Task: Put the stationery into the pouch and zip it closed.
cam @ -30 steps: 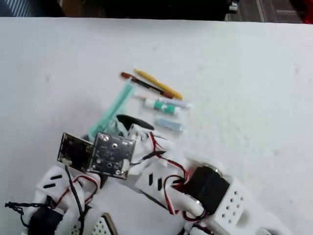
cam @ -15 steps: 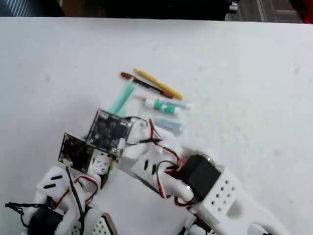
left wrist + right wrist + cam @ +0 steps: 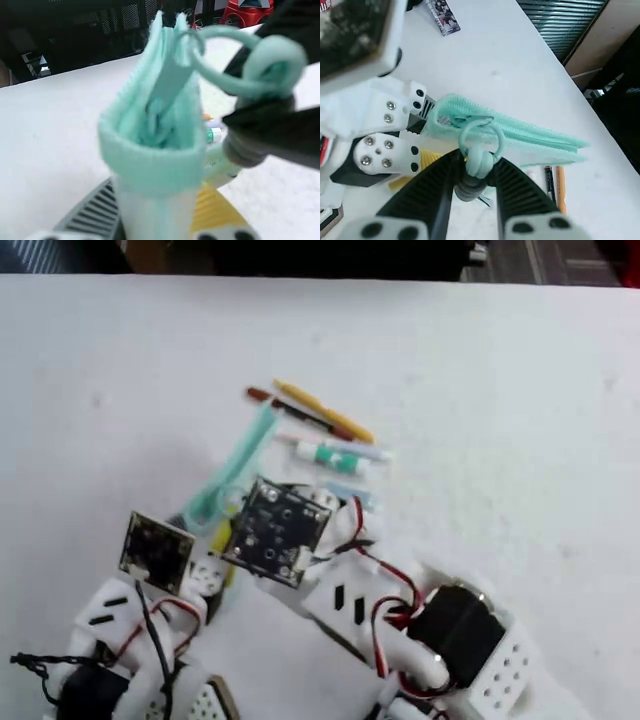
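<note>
The mint-green fabric pouch (image 3: 243,450), clamped by the left tool (image 3: 167,210), is seemingly being unzipped: its looped cord pull (image 3: 477,161) is being drawn away, clenched in the right tool (image 3: 472,175).

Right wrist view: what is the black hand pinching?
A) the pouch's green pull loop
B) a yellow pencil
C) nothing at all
A: the right hand is closed on the green pull loop of the pouch.
</note>
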